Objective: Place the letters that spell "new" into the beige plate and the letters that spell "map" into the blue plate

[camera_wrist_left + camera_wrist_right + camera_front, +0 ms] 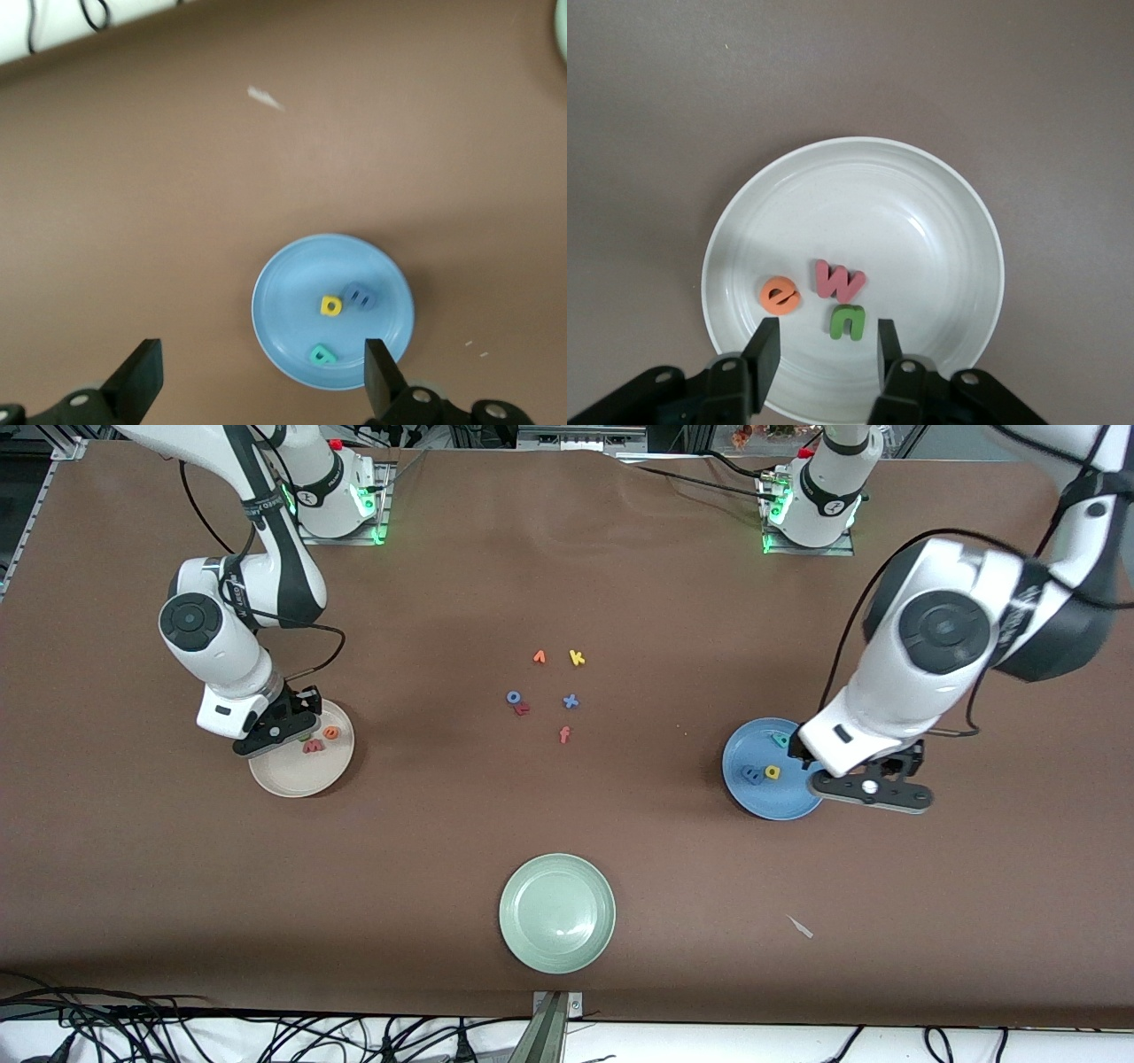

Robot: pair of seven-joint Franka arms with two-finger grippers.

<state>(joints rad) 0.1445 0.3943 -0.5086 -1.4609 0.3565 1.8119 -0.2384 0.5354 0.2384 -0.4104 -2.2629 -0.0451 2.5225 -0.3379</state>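
The beige plate [292, 779] [904, 204] lies toward the right arm's end of the table. In it lie the orange e [780, 295] [330, 732], the pink-red w [839, 281] [314, 747] and the green n [848, 321]. My right gripper [826, 341] [283, 731] hovers over this plate, open, with nothing between its fingers. The blue plate [771, 802] [292, 301] lies toward the left arm's end and holds the yellow a [330, 305] [772, 771], the blue m [359, 296] [751, 773] and the teal p [321, 356] [780, 740]. My left gripper [261, 363] [873, 786] hangs over that plate's edge, wide open and empty.
A pale green plate [556, 912] sits near the table's front edge. Loose letters lie mid-table: an orange one [539, 657], yellow k [577, 658], blue o [513, 697], red r [523, 708], blue x [570, 701], orange-red f [564, 734]. A paper scrap [800, 927] lies nearer the camera than the blue plate.
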